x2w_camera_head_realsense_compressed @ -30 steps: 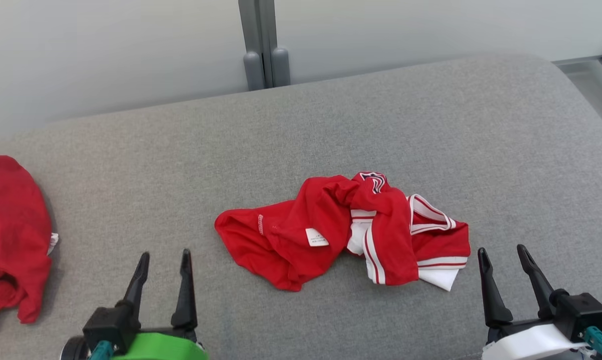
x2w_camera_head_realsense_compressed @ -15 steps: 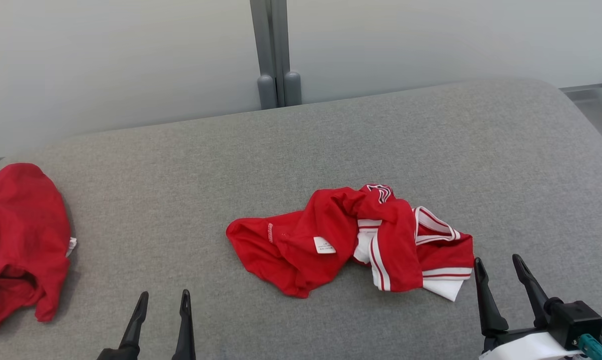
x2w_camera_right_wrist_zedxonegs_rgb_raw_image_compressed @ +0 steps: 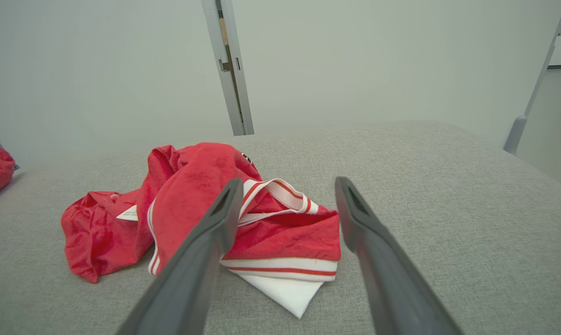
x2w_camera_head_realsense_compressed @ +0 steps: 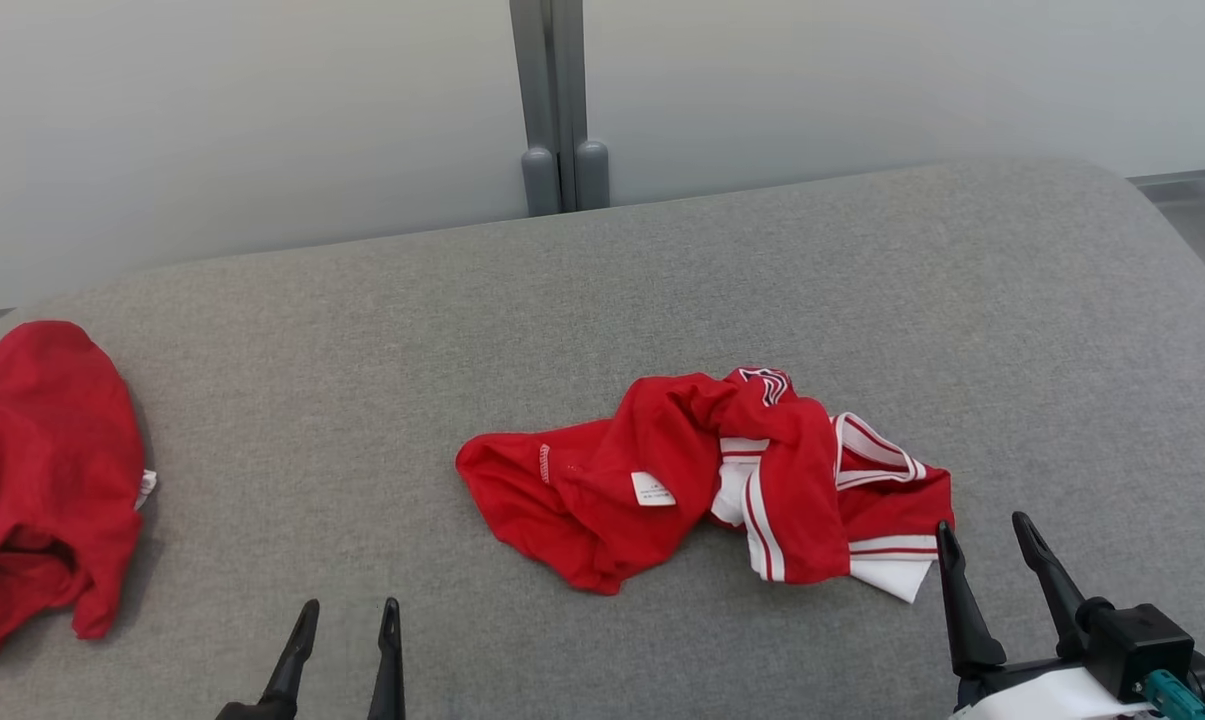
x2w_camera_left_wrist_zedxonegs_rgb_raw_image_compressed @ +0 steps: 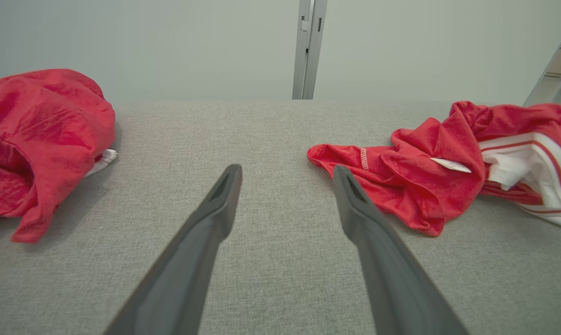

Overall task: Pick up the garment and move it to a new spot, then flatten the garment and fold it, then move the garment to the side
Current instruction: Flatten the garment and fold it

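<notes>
The right gripper is at the near edge of the grey padded surface, its two dark fingers spread wide with nothing between them. Just ahead of it and to its left lies the garment, a crumpled red shirt with red-and-white striped trim. The shirt's white hem corner is the part nearest this gripper, close to the left fingertip but apart from it. In the right wrist view the left finger crosses in front of the cloth, while the right finger points at bare surface beside it.

The left gripper is also at the near edge, fingers apart and empty. The garment's plain red end lies ahead of it and to its right, near the right fingertip without touching. A small white label sits on a red fold a little farther along.

Well off to the left gripper's left, and somewhat ahead, a second red cloth lies bunched near the surface's edge, a scrap of white showing at its side.

Beyond both grippers the surface ends at a pale wall, where a grey upright post stands roughly between the two.
</notes>
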Controlling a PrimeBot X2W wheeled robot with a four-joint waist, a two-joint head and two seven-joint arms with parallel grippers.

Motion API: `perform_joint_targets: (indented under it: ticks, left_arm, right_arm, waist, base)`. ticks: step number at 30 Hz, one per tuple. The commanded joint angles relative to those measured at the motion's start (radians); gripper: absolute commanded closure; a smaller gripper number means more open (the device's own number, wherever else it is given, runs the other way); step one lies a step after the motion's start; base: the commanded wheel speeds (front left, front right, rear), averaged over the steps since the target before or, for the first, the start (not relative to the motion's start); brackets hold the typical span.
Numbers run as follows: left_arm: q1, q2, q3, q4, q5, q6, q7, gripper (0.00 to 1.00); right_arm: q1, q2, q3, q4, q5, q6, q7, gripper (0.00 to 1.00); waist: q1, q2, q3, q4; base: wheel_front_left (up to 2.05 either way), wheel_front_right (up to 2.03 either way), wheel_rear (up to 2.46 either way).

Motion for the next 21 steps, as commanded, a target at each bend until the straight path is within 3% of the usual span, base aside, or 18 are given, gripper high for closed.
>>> perform_joint_targets:
  ticks: [1,8,13,16,21]
  left_arm:
    - [-0.020,-0.001,-0.016,0.005,-0.006,-0.007,0.000,0.00]
    - [-0.169,0.000,-0.164,0.110,-0.060,-0.027,0.009,0.00]
    - [-0.334,0.001,-0.251,0.220,-0.183,-0.031,0.131,0.00]
    - [-0.424,0.001,-0.288,0.284,-0.236,-0.014,0.199,0.00]
    - [-0.536,0.003,-0.318,0.416,-0.236,0.025,0.286,0.00]
  right_arm:
    - [-0.010,0.000,0.002,0.000,-0.005,-0.001,-0.001,0.00]
    - [-0.036,-0.004,0.027,-0.006,-0.007,-0.001,-0.001,0.00]
    - [-0.072,-0.001,0.051,-0.008,0.003,-0.001,-0.001,0.00]
    - [-0.087,0.002,0.054,-0.006,0.011,-0.001,-0.001,0.00]
    - [-0.107,0.006,0.056,-0.001,0.014,-0.001,-0.001,0.00]
  waist:
    - [0.0000,0.0000,0.006,-0.008]
    - [0.0000,0.0000,0.038,-0.054]
    - [0.0000,0.0000,0.086,-0.103]
    - [0.0000,0.0000,0.108,-0.124]
    - [0.0000,0.0000,0.136,-0.159]
  base:
    - [0.00,0.00,0.00]
    - [0.00,0.00,0.00]
    - [0.00,0.00,0.00]
    - [0.00,0.00,0.00]
    - [0.00,0.00,0.00]
